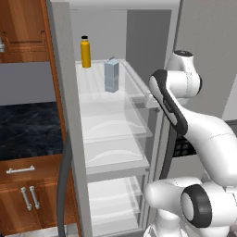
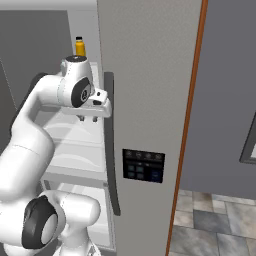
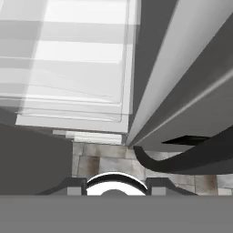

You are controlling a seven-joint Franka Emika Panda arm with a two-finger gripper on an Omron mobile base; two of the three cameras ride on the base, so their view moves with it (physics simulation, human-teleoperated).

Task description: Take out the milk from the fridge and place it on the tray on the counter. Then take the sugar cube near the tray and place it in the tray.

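Right under my cameras the white arm bends up toward the open fridge [image 1: 74,139], and the hand [image 2: 88,118] hangs at the front edge of the upper glass shelf [image 1: 134,85], fingers pointing down beside the dark door handle [image 2: 111,150]. I cannot tell whether the fingers are apart or together; they hold nothing that I can see. I judge this the first step, reaching for the milk [image 1: 111,75], with tray and sugar cube to follow. The milk is a small pale blue-grey carton with a gabled top, upright on the top shelf, near a yellow bottle [image 1: 85,52] standing farther back. Next I would turn the hand toward the carton, come in level over the shelf lip, and close on its flat sides without nudging the bottle.
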